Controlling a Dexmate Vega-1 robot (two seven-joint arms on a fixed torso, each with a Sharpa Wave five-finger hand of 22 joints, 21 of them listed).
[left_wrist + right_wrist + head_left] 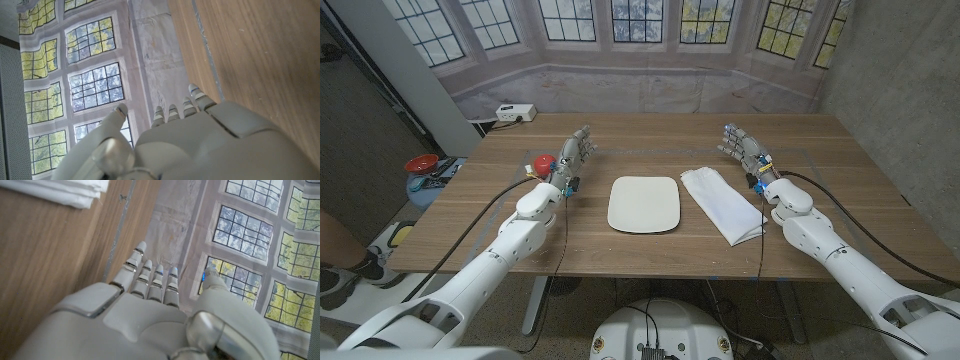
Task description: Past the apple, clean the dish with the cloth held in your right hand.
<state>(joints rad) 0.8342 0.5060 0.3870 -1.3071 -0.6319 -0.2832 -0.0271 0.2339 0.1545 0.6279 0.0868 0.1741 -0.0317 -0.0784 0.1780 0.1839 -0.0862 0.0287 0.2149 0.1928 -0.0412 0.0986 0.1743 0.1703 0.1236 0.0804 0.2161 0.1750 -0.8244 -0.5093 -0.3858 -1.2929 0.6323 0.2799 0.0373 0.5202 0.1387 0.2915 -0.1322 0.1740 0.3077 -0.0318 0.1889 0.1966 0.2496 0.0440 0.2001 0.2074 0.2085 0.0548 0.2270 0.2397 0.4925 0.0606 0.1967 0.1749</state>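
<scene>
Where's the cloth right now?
In the head view the folded white cloth lies on the table, between the dish and the right hand, held by neither hand.

Wooden desk [650, 250], tape lines marking rectangle on top. Backdrop [650, 85] behind it, printed with bay windows and foliage; same print seen in both wrist views [95, 85] [245, 225]. White power strip [516, 113] on desk's far left corner. Red bowl [420, 163] atop blue item left of desk. Person's leg and shoe [335, 265] at left edge. Grey panel far left.
</scene>
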